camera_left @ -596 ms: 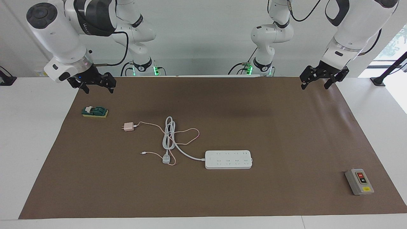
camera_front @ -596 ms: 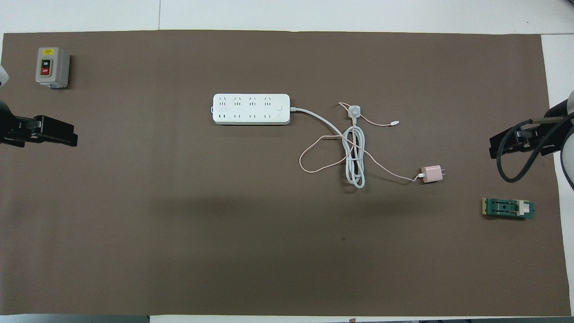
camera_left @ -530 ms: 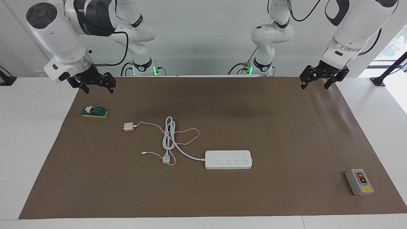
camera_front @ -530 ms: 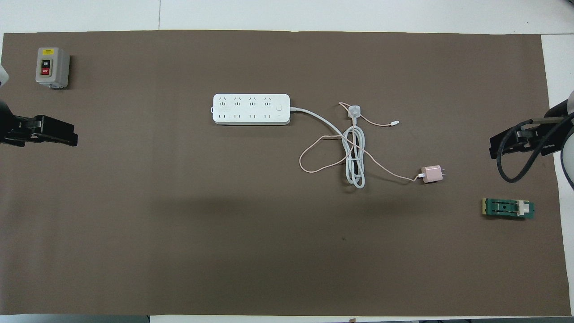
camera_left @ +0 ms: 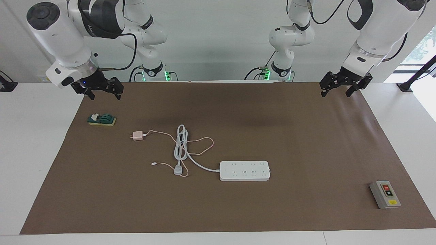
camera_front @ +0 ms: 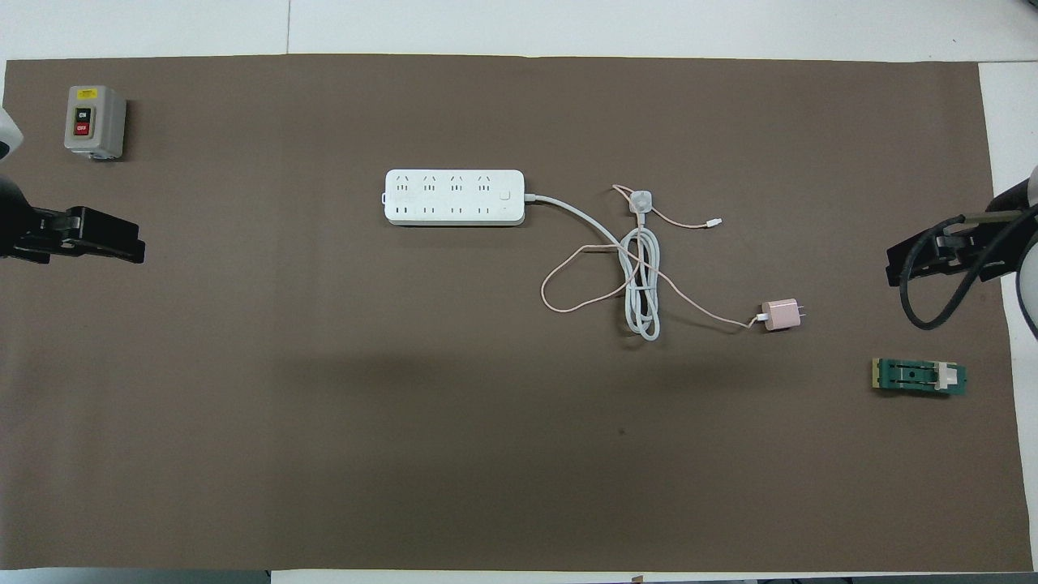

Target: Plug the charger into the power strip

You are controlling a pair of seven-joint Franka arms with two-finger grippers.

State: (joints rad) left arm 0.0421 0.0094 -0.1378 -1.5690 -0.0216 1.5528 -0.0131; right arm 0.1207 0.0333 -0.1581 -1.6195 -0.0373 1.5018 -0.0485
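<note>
Both arms have shifted only slightly; left tool [camera_left: 334, 90] and right tool [camera_left: 105, 92] hang released, empty; charger [camera_left: 137, 135] lies unplugged, well apart from power strip [camera_left: 244, 170]; next, probably grasp charger.

flat white rectangular power strip [camera_left: 245, 170] lies mid-mat on the brown table mat [camera_left: 306, 143]. small pink cube charger [camera_left: 137, 135] lies nearer the robots, toward the right arm's end. small green block on a yellow base [camera_left: 101, 119] near that end's edge. grey box with red and black buttons [camera_left: 385, 194] at the mat's corner farthest from the robots, left arm's end.
</note>
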